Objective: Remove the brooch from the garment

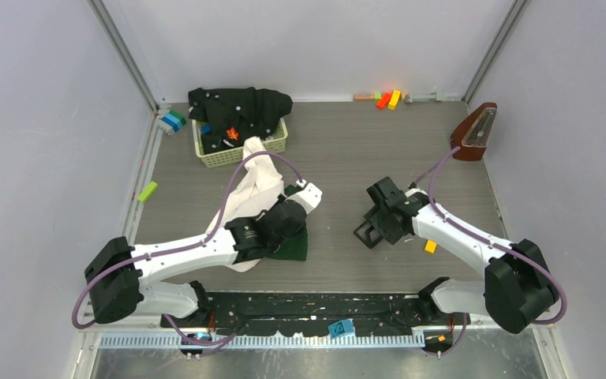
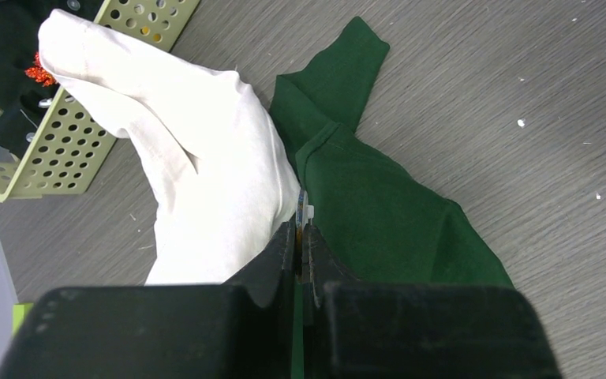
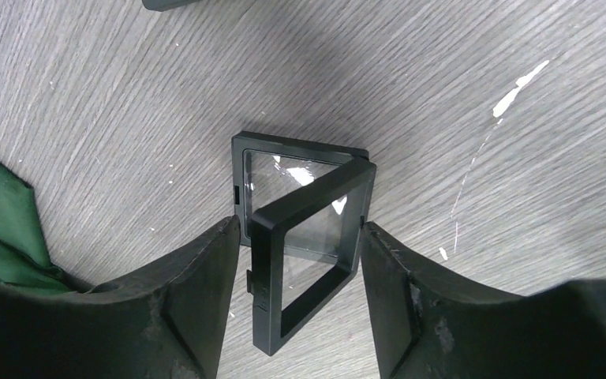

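The garment (image 1: pixel 256 188) lies left of centre, with cream-white cloth (image 2: pixel 205 174) trailing toward a basket and dark green cloth (image 2: pixel 379 213) beside it. My left gripper (image 1: pixel 288 218) hovers over the seam between the two colours. It (image 2: pixel 303 229) is shut on a thin, pale piece that sticks out at the tips, apparently the brooch (image 2: pixel 304 212). My right gripper (image 1: pixel 372 227) is low over a small black square box (image 1: pixel 363 234). In the right wrist view the box (image 3: pixel 268 260) has its clear-windowed lid raised. The right gripper (image 3: pixel 300 230) is open, one finger on each side of that lid.
A pale green perforated basket (image 1: pixel 272 147) at the back left holds a black speckled garment (image 1: pixel 241 104). Coloured blocks (image 1: pixel 387 99) lie along the back wall, a brown wedge-shaped case (image 1: pixel 473 131) at the back right, a green block (image 1: pixel 147 191) at left, an orange block (image 1: pixel 430 246) beside the right arm.
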